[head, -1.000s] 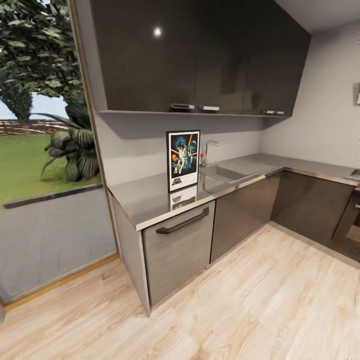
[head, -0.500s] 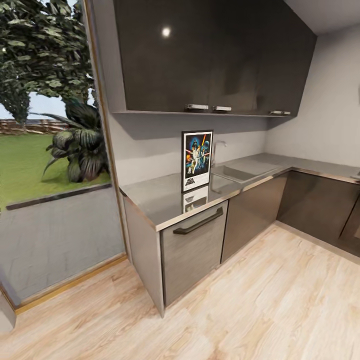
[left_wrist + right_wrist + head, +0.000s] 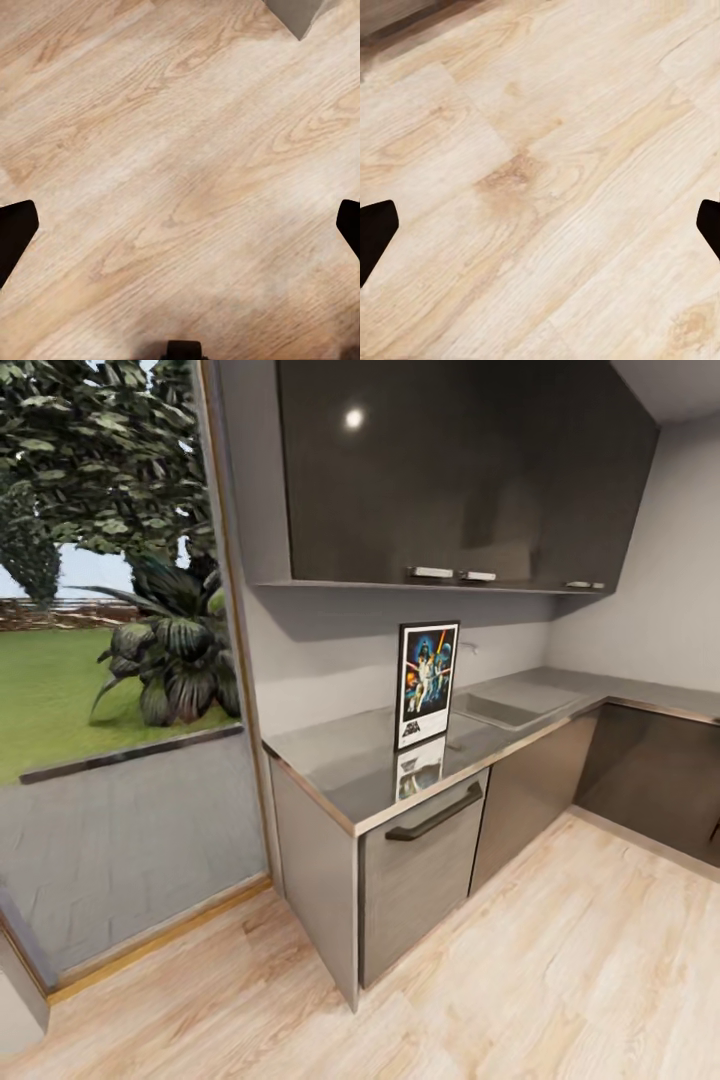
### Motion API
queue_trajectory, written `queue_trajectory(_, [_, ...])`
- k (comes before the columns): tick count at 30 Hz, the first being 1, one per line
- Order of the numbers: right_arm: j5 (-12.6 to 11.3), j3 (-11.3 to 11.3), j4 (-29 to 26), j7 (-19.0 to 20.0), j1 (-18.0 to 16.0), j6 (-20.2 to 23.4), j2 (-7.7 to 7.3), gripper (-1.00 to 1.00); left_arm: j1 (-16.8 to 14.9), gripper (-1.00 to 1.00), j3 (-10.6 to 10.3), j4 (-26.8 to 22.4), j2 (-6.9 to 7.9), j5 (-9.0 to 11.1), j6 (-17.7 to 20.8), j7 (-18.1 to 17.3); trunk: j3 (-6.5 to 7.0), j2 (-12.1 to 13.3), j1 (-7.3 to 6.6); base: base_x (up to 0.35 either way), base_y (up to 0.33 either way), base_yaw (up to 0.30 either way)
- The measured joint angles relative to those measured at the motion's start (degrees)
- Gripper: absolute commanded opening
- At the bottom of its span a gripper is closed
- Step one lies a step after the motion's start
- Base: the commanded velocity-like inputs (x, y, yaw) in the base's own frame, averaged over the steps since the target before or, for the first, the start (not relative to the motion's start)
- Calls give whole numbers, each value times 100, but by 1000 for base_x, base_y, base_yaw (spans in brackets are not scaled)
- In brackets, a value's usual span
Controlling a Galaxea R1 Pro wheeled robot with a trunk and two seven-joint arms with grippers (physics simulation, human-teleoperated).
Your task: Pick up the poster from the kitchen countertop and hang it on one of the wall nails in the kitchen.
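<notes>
A: Camera has swung left and closed in; poster [image 3: 428, 683] now sits further right in head view, upright on the kitchen countertop [image 3: 340, 760], far ahead of both grippers.

B: Grippers?

A: Left gripper [image 3: 180, 225] and right gripper [image 3: 540, 225] both spread wide, empty, pointing at floor [image 3: 560, 960].

B: Risk?

A: Poster stands on edge; a clumsy reach likely topples it.

Dark glossy wall cabinets [image 3: 450, 470] hang above a recessed sink [image 3: 500, 710]. A dishwasher front [image 3: 420, 860] carries a dark bar handle [image 3: 435, 815]. Pale wooden floor [image 3: 560, 980] adjoins a large window [image 3: 110, 660] showing garden plants [image 3: 170, 660].
</notes>
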Motion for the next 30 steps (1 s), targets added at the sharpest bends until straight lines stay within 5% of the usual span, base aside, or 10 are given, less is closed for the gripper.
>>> queue_trajectory(15, [-1,6,-3,0,4,1,8,100,-1,100,19,7,0,-5,-2,0,28,0,2,60,95,-192])
queue_trajectory(30, [0,7,1,0,2,0,9,100,0,100,22,6,0,-5,0,2,62,0,1,77,266,-150])
